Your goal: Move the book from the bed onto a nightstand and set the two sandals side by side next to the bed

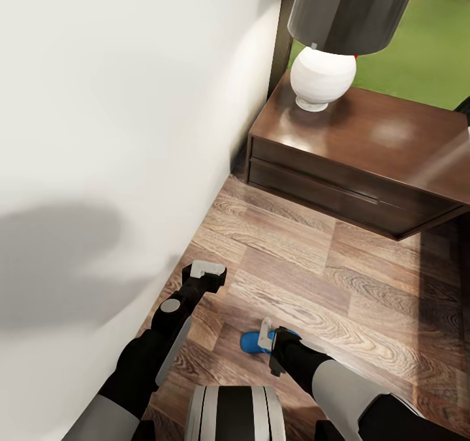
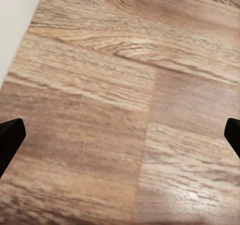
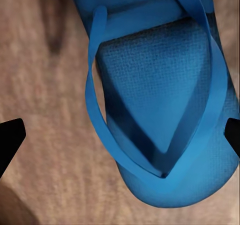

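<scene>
One blue sandal (image 3: 165, 105) under my right fingers (image 3: 10, 140), spread wide, empty; left fingers (image 2: 10, 140) same. Looks light, floppy: pinch sole edge.

Open wood floor (image 1: 287, 245) runs between a tall pale wall along the left and the nightstand (image 1: 365, 160) ahead to the right, leaving a broad passage. The lamp (image 1: 339, 30) takes the nightstand's far-left corner; the rest of its top is bare. Low down, one sandal (image 3: 160, 110) lies on the boards directly under the right gripper (image 1: 269, 348) — bare floor lies beneath the left gripper (image 1: 205, 274).
</scene>
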Available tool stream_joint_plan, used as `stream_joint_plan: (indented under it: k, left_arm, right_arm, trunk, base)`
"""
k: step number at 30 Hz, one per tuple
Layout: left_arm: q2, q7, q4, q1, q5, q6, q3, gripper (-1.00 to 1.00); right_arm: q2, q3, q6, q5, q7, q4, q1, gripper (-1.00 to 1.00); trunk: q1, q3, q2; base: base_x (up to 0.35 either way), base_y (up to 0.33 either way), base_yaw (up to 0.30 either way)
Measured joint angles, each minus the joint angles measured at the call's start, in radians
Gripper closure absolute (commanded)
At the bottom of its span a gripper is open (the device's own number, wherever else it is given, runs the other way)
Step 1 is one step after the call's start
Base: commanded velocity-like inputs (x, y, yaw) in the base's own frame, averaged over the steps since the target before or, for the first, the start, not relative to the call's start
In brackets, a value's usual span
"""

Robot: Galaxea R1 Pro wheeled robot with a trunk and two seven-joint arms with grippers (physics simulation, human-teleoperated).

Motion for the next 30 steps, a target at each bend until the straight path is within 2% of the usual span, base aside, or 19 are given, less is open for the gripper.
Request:
stream_joint_plan:
  k: [30]
  left_arm:
    - [0.0,0.0,0.0,0.0,0.0,0.0,-0.002,-1.0]
  right_arm:
    - [-0.014,-0.002,0.001,0.0,0.0,0.003,-0.048,-1.0]
  trunk:
    - [0.0,0.0,0.0]
  base:
    - [0.0,0.0,0.0]
